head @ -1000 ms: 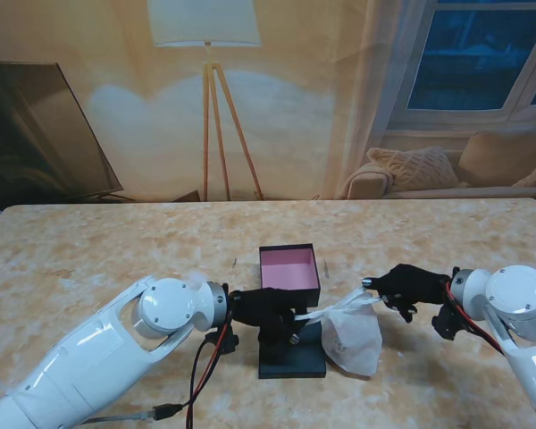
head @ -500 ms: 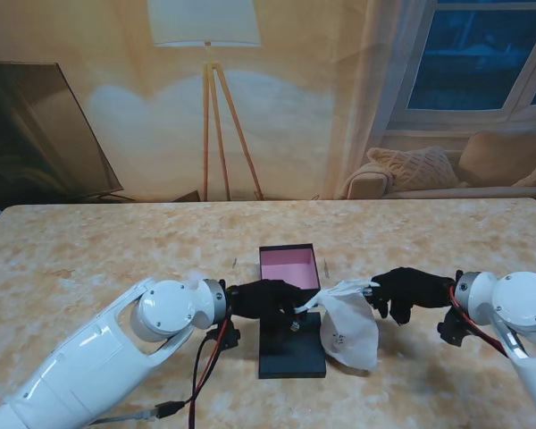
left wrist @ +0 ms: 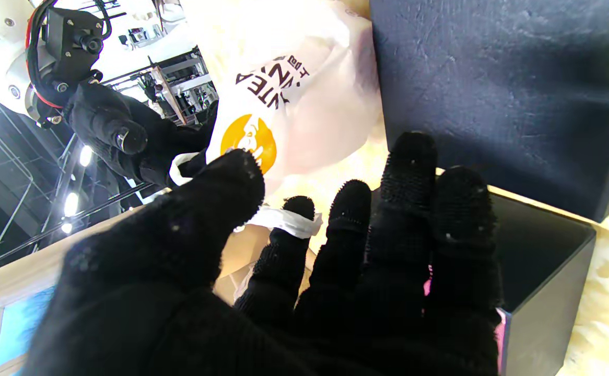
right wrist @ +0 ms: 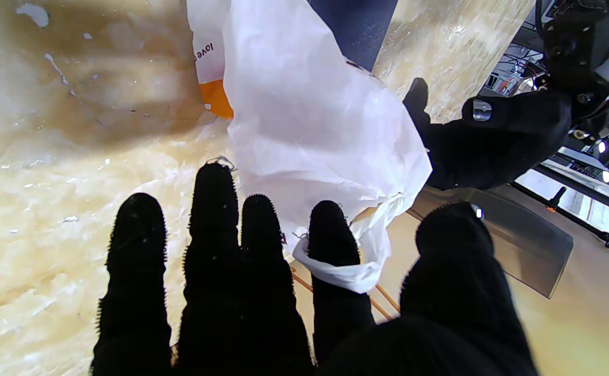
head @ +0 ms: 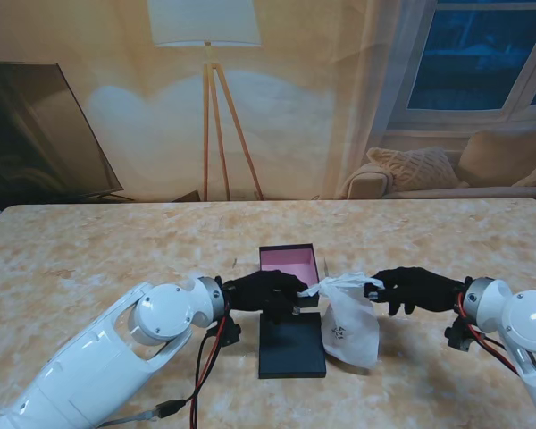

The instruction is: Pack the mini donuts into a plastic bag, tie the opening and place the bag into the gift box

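left hand point(head: 266, 293) fingers hooked in plastic bag point(head: 350, 323) handle | right hand point(head: 414, 289) likewise (bag lifted)

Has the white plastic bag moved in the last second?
Yes. The white plastic bag now hangs about as high as before, its neck farther from me and level with the pink-lined gift box, which stayed put.

bag contents: hidden by white plastic bag point(head: 350, 323) | gift box point(head: 289, 265) near wall: behind left hand point(head: 263, 293)

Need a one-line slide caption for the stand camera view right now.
Both hands, left hand and right hand, hold the white plastic bag by its handles beside the open gift box.
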`<state>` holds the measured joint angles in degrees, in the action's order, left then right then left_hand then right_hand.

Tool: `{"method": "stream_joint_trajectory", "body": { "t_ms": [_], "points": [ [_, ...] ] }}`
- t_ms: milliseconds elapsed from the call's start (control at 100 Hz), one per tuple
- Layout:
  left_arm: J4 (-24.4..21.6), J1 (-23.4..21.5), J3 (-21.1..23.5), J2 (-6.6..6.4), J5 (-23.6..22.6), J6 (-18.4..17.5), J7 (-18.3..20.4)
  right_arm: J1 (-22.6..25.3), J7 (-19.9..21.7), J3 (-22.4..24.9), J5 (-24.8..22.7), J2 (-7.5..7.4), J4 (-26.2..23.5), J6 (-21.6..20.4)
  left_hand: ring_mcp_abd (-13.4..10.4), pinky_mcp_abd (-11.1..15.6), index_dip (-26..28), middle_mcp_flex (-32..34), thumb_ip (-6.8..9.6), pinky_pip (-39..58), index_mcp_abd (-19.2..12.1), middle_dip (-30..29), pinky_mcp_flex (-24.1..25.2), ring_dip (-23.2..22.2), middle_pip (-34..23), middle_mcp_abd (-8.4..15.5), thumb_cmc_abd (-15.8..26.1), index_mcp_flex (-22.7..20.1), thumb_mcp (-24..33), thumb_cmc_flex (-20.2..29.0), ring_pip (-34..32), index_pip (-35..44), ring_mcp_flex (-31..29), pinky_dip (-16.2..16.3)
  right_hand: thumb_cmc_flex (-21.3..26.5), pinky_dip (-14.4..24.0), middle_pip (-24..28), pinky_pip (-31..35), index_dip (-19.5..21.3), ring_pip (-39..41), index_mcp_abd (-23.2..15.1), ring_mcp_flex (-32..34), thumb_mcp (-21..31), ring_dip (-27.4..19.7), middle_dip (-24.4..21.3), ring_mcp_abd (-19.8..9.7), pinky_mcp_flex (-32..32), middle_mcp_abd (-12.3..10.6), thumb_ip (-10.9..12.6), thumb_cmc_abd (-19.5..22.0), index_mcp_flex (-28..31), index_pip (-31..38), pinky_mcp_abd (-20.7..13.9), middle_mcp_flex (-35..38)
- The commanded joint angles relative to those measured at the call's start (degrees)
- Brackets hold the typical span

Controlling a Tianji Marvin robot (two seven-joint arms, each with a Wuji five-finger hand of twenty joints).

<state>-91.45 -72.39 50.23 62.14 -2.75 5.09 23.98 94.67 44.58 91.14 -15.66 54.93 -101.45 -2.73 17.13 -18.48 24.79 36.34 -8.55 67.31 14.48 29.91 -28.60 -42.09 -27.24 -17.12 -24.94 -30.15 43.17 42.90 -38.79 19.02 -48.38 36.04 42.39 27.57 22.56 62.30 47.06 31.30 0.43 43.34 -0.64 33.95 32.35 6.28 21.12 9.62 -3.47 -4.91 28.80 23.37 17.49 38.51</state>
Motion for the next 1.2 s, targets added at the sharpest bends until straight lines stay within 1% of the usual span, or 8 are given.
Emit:
{"method": "stream_joint_trajectory", "body": {
  "t_ms": [0,290,360,610,780,940,1050,1190],
  "points": [
    [-1.00,-0.45,0.44,0.01,-0.28,-0.59,0.57,1.19,0.75,0.26,0.04,0.27,-0.97,-0.14,-0.43,1.09,-1.08,-1.84,1.58,-1.08,-0.18,-0.87,0.33,-1.00,0.71,-0.35,0.18,1.78,0.87,-1.54,1.12,-2.34,0.98,1.17,-1.60,1.23,-2.50,-1.35,-1.37,-3.46,0.96,-1.89,0.53,-2.31,-1.78,0.66,-1.32,1.33,1.19,-0.83,-1.95,-2.05,0.76,-2.40],
    [-2.43,-1.34,1.38,0.05,-0.08,-0.63,0.02,4.04,-1.49,1.92,-3.84,0.34,-3.20,-6.16,-0.53,1.82,-7.99,-3.72,1.20,-3.82,2.54,-4.68,1.09,-0.55,3.71,-2.26,-0.05,4.77,1.63,-2.96,2.60,-12.94,2.20,0.72,-4.88,0.48,-10.77,-5.25,-10.01,-15.31,5.24,-5.89,0.65,-8.33,-8.09,3.03,-3.93,5.27,1.23,0.26,-8.01,-12.02,1.62,-7.00],
    [-2.68,-1.46,1.58,0.04,-0.27,-0.63,-0.12,4.73,-1.93,2.40,-5.03,0.33,-3.76,-7.50,-0.53,1.63,-9.24,-3.62,1.19,-3.73,3.03,-5.21,1.25,-0.69,3.95,-2.57,0.00,5.46,1.40,-3.42,2.43,-14.57,2.18,0.91,-5.58,0.76,-11.53,-4.35,-11.16,-16.54,5.97,-5.73,0.62,-9.08,-8.99,3.65,-2.38,6.18,1.21,0.40,-7.47,-12.54,0.30,-6.91],
    [-3.46,-1.88,2.36,-0.16,-1.28,-0.80,-0.15,6.20,-3.91,3.60,-7.62,0.52,-4.71,-10.44,0.17,0.94,-12.51,-4.44,1.21,-3.76,4.07,-5.77,2.92,-1.77,4.56,-3.26,1.57,10.05,-0.59,-5.79,1.69,-18.79,3.25,1.74,-8.93,-2.46,-14.19,-9.70,-15.51,-21.46,9.30,-8.21,0.57,-12.07,-12.20,5.46,-6.67,8.05,1.14,2.15,-7.45,-16.13,1.42,-7.84],
    [-3.54,-2.03,2.85,-0.26,-1.26,-1.12,0.16,6.00,-8.93,3.28,-4.82,1.58,-2.96,-11.87,0.63,0.68,-12.77,-5.03,1.33,-4.62,2.79,-5.63,4.15,-1.79,4.94,-2.79,2.32,10.24,-1.52,-5.85,2.52,-18.45,4.35,1.78,-10.12,-2.44,-12.53,-9.43,-13.22,-20.92,1.94,-7.39,0.59,-11.35,-10.69,4.90,-7.56,5.83,1.00,4.60,-11.15,-13.12,3.35,-7.41],
    [-3.56,-2.26,3.43,-0.32,-1.30,-1.43,0.18,5.88,-10.12,3.18,-1.96,1.93,-2.07,-12.62,1.04,0.36,-12.19,-5.11,1.44,-5.28,1.04,-5.41,4.92,-1.75,5.03,-2.50,2.77,9.17,-2.26,-5.63,3.14,-16.93,5.08,1.85,-9.80,-1.62,-11.76,-8.71,-11.85,-19.77,-4.57,-6.19,0.49,-10.15,-9.09,4.98,-7.32,4.75,0.91,5.17,-12.17,-10.09,3.76,-6.58],
    [-3.56,-2.49,3.77,-0.26,-1.37,-1.67,-0.14,6.08,-10.82,3.13,-3.22,2.05,-2.35,-12.35,1.50,0.17,-10.17,-5.01,1.50,-6.01,-5.89,-5.32,5.64,-1.66,5.63,-3.05,3.41,7.76,-3.63,-4.95,3.90,-13.12,5.93,2.03,-9.21,-0.87,-10.57,-7.85,-10.71,-18.04,-10.51,-4.70,0.22,-8.66,-7.26,5.45,-6.52,5.66,0.69,5.44,-12.80,-6.21,3.76,-5.44],
    [-3.52,-2.70,3.97,-0.24,-2.34,-2.45,-0.76,6.17,-12.68,3.11,-5.69,2.29,-2.27,-13.27,2.41,-0.35,-8.52,-7.70,1.66,-8.79,-10.65,-5.86,8.38,-0.54,7.65,-3.56,3.83,8.71,-4.67,-4.53,6.63,-9.63,9.32,1.54,-9.08,-1.12,-11.26,-8.81,-10.59,-19.25,-10.61,-7.23,0.12,-9.06,-7.18,5.41,-8.21,6.14,0.68,5.34,-13.82,-5.73,4.12,-6.81]
  ]
}}
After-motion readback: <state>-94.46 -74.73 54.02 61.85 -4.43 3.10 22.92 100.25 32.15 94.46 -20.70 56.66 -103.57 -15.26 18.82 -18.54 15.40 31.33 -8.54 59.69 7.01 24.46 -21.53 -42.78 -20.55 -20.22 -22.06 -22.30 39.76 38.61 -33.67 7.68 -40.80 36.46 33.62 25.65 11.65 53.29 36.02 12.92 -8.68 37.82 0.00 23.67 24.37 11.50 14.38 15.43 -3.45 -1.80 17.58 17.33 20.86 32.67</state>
